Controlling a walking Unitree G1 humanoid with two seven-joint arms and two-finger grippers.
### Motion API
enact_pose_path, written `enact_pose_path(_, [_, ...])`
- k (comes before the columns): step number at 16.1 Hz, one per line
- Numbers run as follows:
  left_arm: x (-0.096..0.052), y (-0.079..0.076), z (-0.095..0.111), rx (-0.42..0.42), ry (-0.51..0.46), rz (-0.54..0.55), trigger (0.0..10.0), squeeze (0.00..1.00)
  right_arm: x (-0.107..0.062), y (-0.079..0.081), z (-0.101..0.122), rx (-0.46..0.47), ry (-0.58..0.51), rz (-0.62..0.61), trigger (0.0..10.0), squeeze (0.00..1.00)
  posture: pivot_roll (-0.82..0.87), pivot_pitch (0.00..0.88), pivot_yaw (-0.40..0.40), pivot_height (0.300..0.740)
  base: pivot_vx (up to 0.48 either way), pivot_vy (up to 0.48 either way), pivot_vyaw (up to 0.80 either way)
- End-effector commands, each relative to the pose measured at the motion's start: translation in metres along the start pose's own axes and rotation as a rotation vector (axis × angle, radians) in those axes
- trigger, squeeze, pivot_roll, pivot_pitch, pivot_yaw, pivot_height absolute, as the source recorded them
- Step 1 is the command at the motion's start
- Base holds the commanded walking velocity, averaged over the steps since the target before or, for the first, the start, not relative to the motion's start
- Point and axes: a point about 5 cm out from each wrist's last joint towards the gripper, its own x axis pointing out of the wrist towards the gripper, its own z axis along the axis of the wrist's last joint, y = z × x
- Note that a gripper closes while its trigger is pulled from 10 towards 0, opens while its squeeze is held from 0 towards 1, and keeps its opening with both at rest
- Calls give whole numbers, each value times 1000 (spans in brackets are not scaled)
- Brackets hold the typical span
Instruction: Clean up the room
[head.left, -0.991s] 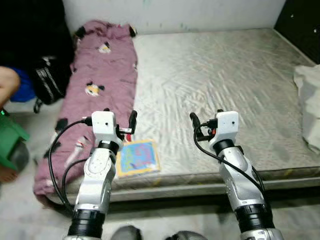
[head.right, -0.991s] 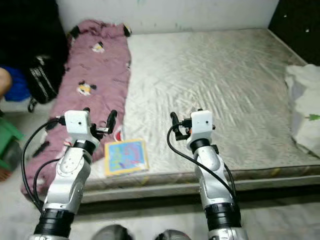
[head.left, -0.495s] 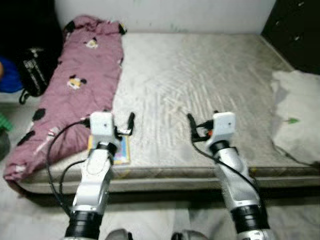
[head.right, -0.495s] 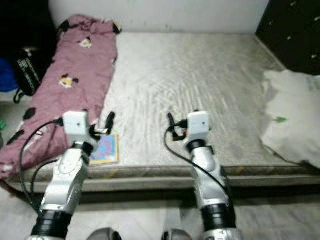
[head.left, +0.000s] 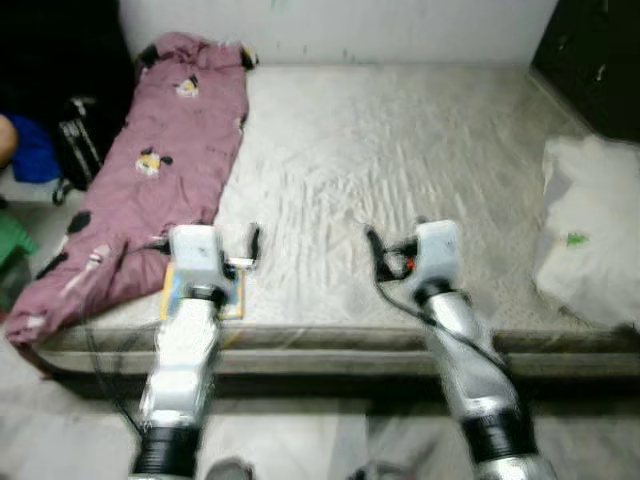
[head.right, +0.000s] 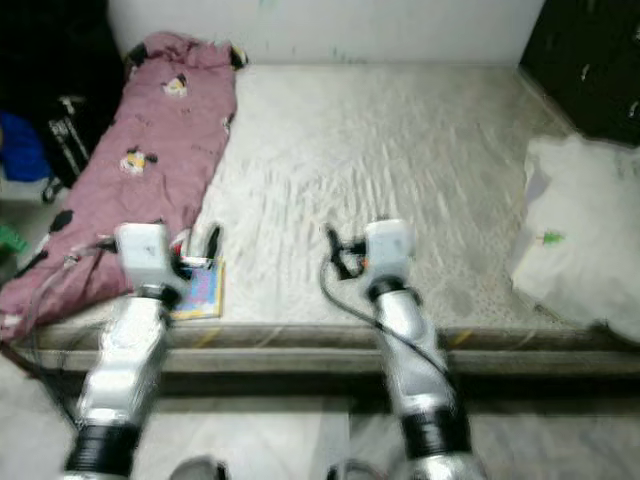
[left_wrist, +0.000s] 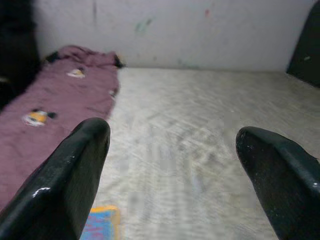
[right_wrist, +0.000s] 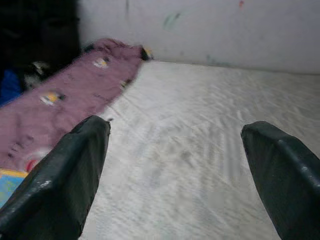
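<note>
Left pincer (head.left: 240, 262) hung released above the mattress's (head.left: 400, 150) front edge, over a colourful book (head.right: 200, 290), right pincer (head.left: 385, 262) released beside it, pink blanket (head.left: 150, 170) along the mattress's left side, white pillow (head.left: 590, 230) at its right.

A low bed (head.left: 400, 150) with a bare grey mattress runs up to a pale, scuffed wall (left_wrist: 200, 30). Dark furniture (head.right: 590, 60) stands at its right. Grey floor (head.left: 300, 440) lies in front, evenly lit.

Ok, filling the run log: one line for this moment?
left pincer: open, empty | right pincer: open, empty | book: mattress front edge | pink blanket: left side
</note>
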Motion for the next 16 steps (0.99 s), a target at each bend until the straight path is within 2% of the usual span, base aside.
enact_pose_path(1, [0,8,3,18,-11,20,10000,0,2,4,3,12,-16,9,10000,0,-13,39,9,740,0,-289,0])
enact_pose_path(4, [0,9,4,3,-20,26,10000,0,3,3,4,12,-16,8,10000,0,-14,43,7,740,0,0,0])
enact_pose_path(7, [0,5,6,2,-39,-14,10000,0,3,3,4,12,-17,6,10000,0,-17,45,8,740,0,0,0])
enact_pose_path(16, [0,4,8,-1,-50,-35,10000,0,4,3,4,22,-19,-1,10000,0,-19,46,11,740,302,0,0])
